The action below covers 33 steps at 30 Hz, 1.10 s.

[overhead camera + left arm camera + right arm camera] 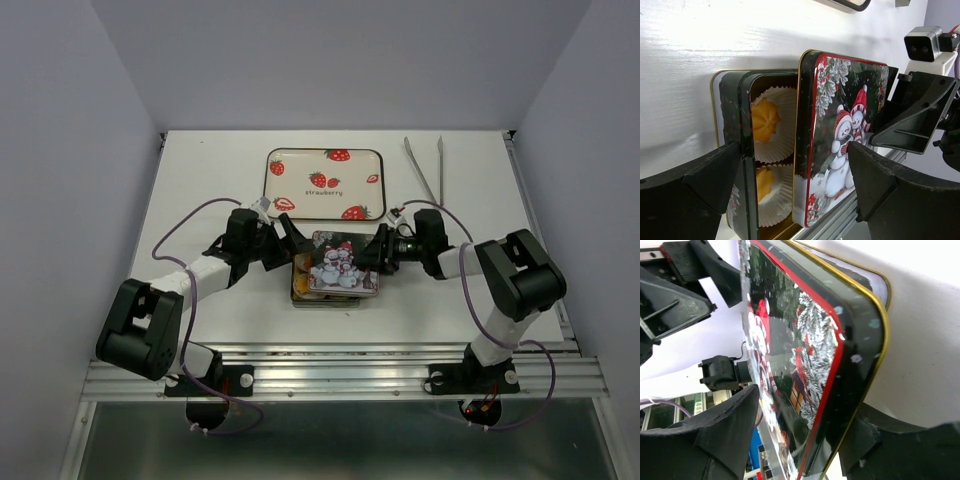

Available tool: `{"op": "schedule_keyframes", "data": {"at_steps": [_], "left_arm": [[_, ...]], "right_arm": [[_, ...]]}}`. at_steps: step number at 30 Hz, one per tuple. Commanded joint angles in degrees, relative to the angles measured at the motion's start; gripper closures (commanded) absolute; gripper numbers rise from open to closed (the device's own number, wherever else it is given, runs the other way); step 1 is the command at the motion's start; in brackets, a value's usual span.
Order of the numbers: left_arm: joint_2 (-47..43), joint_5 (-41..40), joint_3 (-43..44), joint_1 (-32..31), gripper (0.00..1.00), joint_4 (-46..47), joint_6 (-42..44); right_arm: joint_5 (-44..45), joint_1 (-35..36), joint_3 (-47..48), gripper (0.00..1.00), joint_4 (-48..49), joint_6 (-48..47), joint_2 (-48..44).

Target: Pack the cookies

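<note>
A square tin base (730, 105) lies at the table's middle, partly uncovered. Two orange-yellow cookies (764, 119) sit in white paper cups inside it; any others are hidden under the lid. The snowman-printed lid (338, 262) hangs tilted over the base's right part. My right gripper (375, 250) is opening at the lid's right edge (805, 340), one finger on its face and one beneath; in the right wrist view the gripper (807, 410) straddles that edge. My left gripper (287, 243) is open at the tin's left side. In the left wrist view it (795, 165) straddles base and lid.
A white strawberry-printed tray (325, 182) lies just behind the tin. Metal tongs (425, 165) lie at the back right. The aluminium rail (340, 375) runs along the table's near edge, close to the tin.
</note>
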Motion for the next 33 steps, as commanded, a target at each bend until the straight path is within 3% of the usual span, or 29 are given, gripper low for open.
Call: {"op": "schedule_keyframes", "data": {"at_steps": [1,29,33], "left_arm": [[-0.25,1.75,-0.03,-0.41,0.01,1.72,0.66],[-4.47,-2.2,-3.54,-2.08,0.01,1.98,-4.26],[-4.82,-2.64,-3.63,-2.25,0.01,1.9,-4.7]], "right_arm": [[0.92,1.65,2.55,0.35,-2.52,-2.8,1.26],[13.48,11.22,11.78,0.16,-27.03,-17.48,-5.77],[17.09,12.72,13.45,0.05,-31.17,-19.76,-6.12]]}}
